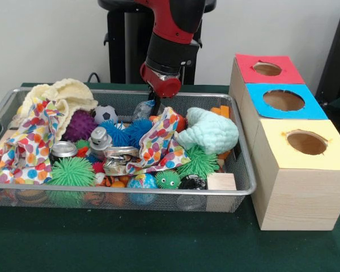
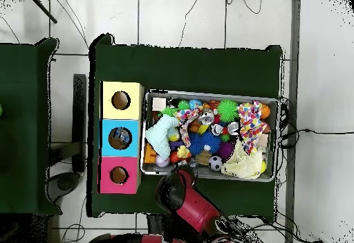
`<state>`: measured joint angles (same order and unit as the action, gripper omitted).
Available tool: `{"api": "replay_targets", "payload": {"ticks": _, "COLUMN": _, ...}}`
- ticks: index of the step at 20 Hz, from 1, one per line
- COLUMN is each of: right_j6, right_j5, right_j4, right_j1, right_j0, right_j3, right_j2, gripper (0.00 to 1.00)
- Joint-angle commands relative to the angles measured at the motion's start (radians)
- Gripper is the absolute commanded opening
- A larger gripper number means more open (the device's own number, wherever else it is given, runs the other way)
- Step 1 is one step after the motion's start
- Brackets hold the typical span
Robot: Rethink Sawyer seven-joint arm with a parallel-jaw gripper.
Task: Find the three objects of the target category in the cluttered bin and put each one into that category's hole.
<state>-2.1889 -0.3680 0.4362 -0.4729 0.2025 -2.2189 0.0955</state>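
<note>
A wire mesh bin [image 1: 245, 190] holds a pile of mixed items. My gripper [image 1: 157, 106] reaches down into the bin's back middle. It sits just behind a polka-dot cloth [image 1: 158, 144] and beside a crumpled clear plastic piece [image 1: 142, 109]. Its tip is hidden by the cloth. A mint fuzzy cloth [image 1: 211, 131] lies to its right in the front view. A wooden box to the right in that view has a red hole [image 1: 267, 68], a blue hole [image 1: 283, 100] and a yellow hole [image 1: 306, 142]. In the overhead view the arm [image 2: 181, 187] covers the gripper at the bin's [image 2: 207, 93] lower edge.
Also in the bin: a cream knitted cloth [image 1: 59, 93], a second polka-dot cloth [image 1: 28, 144], green spiky balls [image 1: 72, 170], a blue spiky ball [image 1: 124, 133], a purple one [image 1: 79, 124], a small soccer ball [image 1: 106, 114], a metal can [image 1: 63, 150] and a wooden block [image 1: 221, 182].
</note>
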Motion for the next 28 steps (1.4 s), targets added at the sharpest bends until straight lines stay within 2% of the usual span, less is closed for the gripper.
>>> {"api": "replay_targets", "payload": {"ticks": 1, "right_j6": -0.137, "right_j5": 0.1, "right_j4": -0.028, "right_j1": 0.058, "right_j0": 0.05, "right_j3": -0.018, "right_j2": -0.015, "gripper": 0.0}}
{"api": "replay_targets", "payload": {"ticks": 2, "right_j6": -0.114, "right_j5": 0.092, "right_j4": -0.089, "right_j1": 0.012, "right_j0": 0.088, "right_j3": -0.023, "right_j2": -0.028, "gripper": 0.0}}
{"api": "replay_targets", "payload": {"ticks": 3, "right_j6": -0.078, "right_j5": 0.129, "right_j4": -0.125, "right_j1": -0.071, "right_j0": 0.105, "right_j3": -0.038, "right_j2": -0.022, "gripper": 0.0}}
{"api": "replay_targets", "payload": {"ticks": 5, "right_j6": 0.02, "right_j5": 0.271, "right_j4": -0.147, "right_j1": -0.253, "right_j0": 0.073, "right_j3": -0.033, "right_j2": 0.05, "gripper": 0.0}}
{"api": "replay_targets", "payload": {"ticks": 7, "right_j6": 0.061, "right_j5": 0.426, "right_j4": -0.161, "right_j1": -0.37, "right_j0": 0.03, "right_j3": -0.007, "right_j2": 0.109, "gripper": 0.0}}
{"api": "replay_targets", "payload": {"ticks": 9, "right_j6": 0.064, "right_j5": 0.538, "right_j4": -0.19, "right_j1": -0.435, "right_j0": 0.011, "right_j3": 0.022, "right_j2": 0.136, "gripper": 0.0}}
{"api": "replay_targets", "payload": {"ticks": 10, "right_j6": 0.062, "right_j5": 0.588, "right_j4": -0.203, "right_j1": -0.451, "right_j0": -0.009, "right_j3": 0.047, "right_j2": 0.165, "gripper": 0.0}}
{"api": "replay_targets", "payload": {"ticks": 13, "right_j6": 0.04, "right_j5": 0.682, "right_j4": -0.243, "right_j1": -0.483, "right_j0": -0.016, "right_j3": 0.089, "right_j2": 0.184, "gripper": 0.0}}
{"api": "replay_targets", "payload": {"ticks": 17, "right_j6": 0.006, "right_j5": 0.756, "right_j4": -0.272, "right_j1": -0.505, "right_j0": -0.032, "right_j3": 0.122, "right_j2": 0.194, "gripper": 0.0}}
{"api": "replay_targets", "payload": {"ticks": 20, "right_j6": -0.032, "right_j5": 0.753, "right_j4": -0.268, "right_j1": -0.515, "right_j0": -0.028, "right_j3": 0.122, "right_j2": 0.167, "gripper": 0.0}}
{"api": "replay_targets", "payload": {"ticks": 23, "right_j6": -0.079, "right_j5": 0.761, "right_j4": -0.258, "right_j1": -0.528, "right_j0": -0.057, "right_j3": 0.144, "right_j2": 0.171, "gripper": 0.0}}
{"api": "replay_targets", "payload": {"ticks": 28, "right_j6": -0.132, "right_j5": 0.762, "right_j4": -0.233, "right_j1": -0.505, "right_j0": -0.102, "right_j3": 0.2, "right_j2": 0.182, "gripper": 0.0}}
